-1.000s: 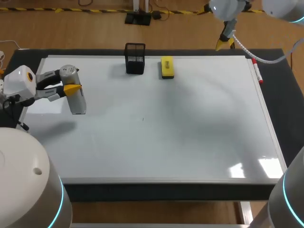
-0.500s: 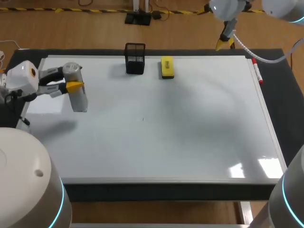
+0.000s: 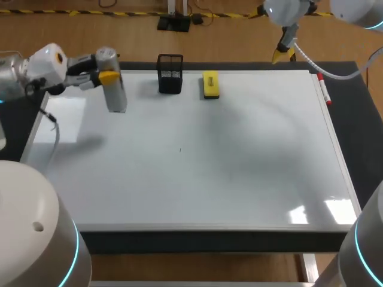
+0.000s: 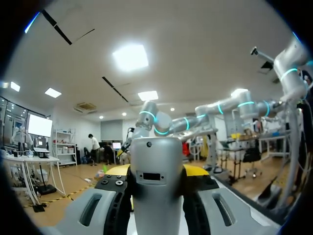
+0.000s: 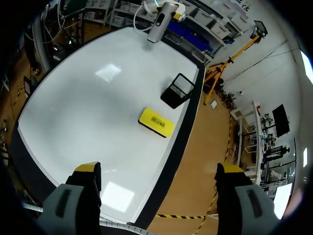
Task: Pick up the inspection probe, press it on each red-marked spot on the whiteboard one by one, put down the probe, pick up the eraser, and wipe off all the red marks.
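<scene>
My left gripper is shut on the grey cylindrical probe and holds it upright above the whiteboard's far left corner. In the left wrist view the probe stands between the yellow tips of the left gripper. The yellow eraser lies at the board's far edge, right of the black mesh holder. Above the far edge, my right gripper hangs open and empty. From the right gripper, the eraser, holder and probe lie ahead. I see no red marks on the board.
A red-capped marker lies along the board's right frame. A tiny dark speck sits near the board's middle. A black mat borders the whiteboard on all sides.
My left arm has lifted the probe and carried it from the board's left side toward the far edge, closer to the mesh holder. The right arm has not moved.
</scene>
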